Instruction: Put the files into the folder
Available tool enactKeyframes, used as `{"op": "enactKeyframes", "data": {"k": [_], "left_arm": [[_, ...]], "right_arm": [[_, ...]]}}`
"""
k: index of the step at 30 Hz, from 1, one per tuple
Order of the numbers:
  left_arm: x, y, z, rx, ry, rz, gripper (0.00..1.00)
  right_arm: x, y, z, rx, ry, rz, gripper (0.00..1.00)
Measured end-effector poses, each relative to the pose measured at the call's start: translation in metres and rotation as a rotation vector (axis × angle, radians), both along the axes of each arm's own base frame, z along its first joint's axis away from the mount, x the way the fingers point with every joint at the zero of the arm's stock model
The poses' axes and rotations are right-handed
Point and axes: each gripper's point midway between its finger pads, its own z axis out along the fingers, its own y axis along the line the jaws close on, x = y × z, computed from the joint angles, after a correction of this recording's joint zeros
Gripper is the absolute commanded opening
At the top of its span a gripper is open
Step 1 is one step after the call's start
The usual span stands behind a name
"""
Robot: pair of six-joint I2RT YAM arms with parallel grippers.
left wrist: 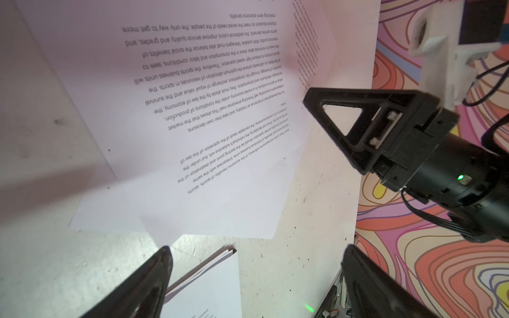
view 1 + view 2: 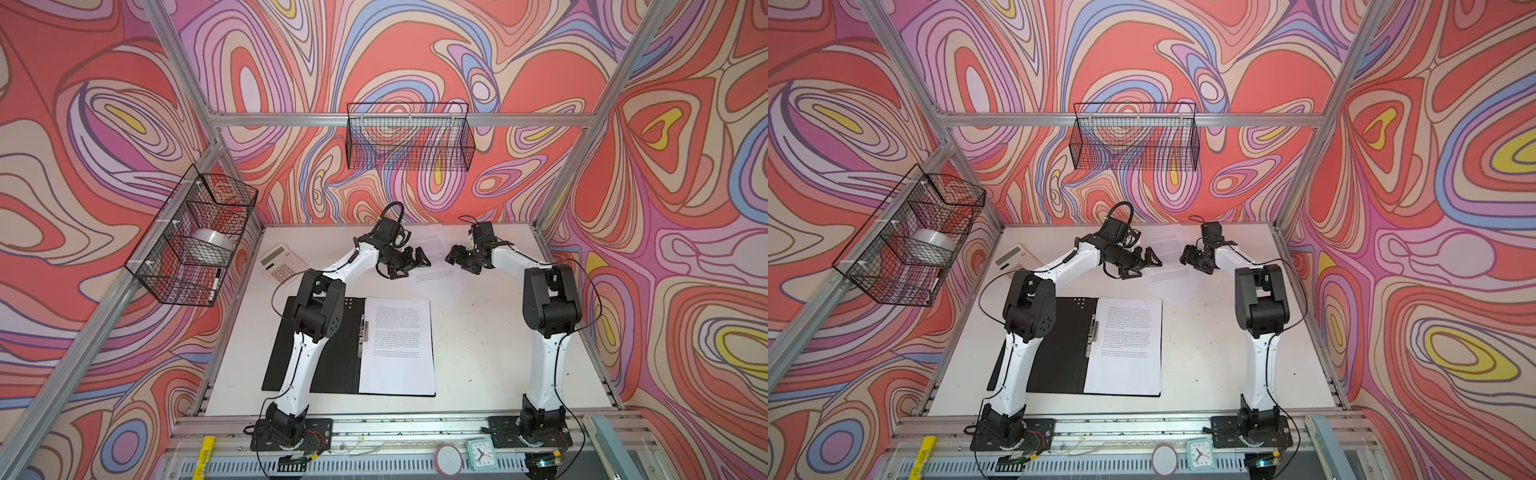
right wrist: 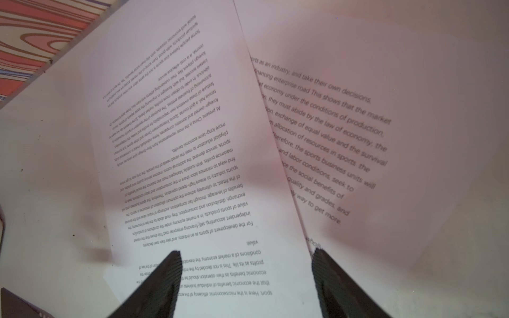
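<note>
The folder (image 2: 332,365) lies open near the table's front, black inside up, metal clip (image 2: 364,328) at its spine. A printed sheet (image 2: 399,353) covers its right half; in the left wrist view a corner of that stack (image 1: 214,283) shows. More loose files (image 2: 434,274) lie overlapping at the far middle, seen close in the right wrist view (image 3: 192,137). My left gripper (image 2: 411,264) (image 1: 257,252) hovers open at their left edge. My right gripper (image 2: 459,259) (image 3: 245,253) is open over the top sheet, one fingertip (image 3: 319,261) at its edge.
A white-and-pink calculator (image 2: 282,264) lies at the far left of the table. Wire baskets hang on the left wall (image 2: 191,237) and back wall (image 2: 409,137). A small clock (image 2: 481,454) and a yellow marker (image 2: 203,457) sit on the front rail.
</note>
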Motion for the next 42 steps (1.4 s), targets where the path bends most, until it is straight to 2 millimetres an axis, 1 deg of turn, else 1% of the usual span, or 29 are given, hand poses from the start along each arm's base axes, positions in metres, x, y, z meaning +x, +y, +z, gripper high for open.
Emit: {"op": "enactKeyframes", "data": {"k": [4,8,12,15,25,30,36,42], "left_arm": [[0.008,-0.008,-0.011,-0.032,0.019,0.007,0.96],[0.014,-0.014,-0.024,-0.044,0.036,0.010,0.96],[0.013,-0.013,-0.039,-0.033,0.061,0.013,0.96],[0.011,-0.012,-0.045,-0.028,0.072,0.014,0.96],[0.008,0.006,-0.048,-0.009,0.060,0.007,0.96],[0.008,0.014,-0.049,-0.003,0.062,0.000,0.96],[0.008,0.017,-0.049,-0.001,0.055,-0.011,0.96],[0.008,0.017,-0.049,0.001,0.049,-0.019,0.96]], "right_arm": [[-0.006,0.002,-0.012,0.000,0.034,0.019,0.79],[-0.009,0.007,-0.012,0.030,0.036,0.041,0.79],[-0.012,0.012,-0.011,0.061,0.031,0.059,0.79],[-0.017,0.015,-0.011,0.081,0.036,0.071,0.79],[-0.026,0.023,-0.010,0.132,0.057,0.098,0.79],[-0.030,0.031,-0.009,0.179,0.069,0.112,0.79],[-0.032,0.036,-0.007,0.226,0.076,0.116,0.79],[-0.037,0.046,-0.004,0.293,0.098,0.140,0.79]]}}
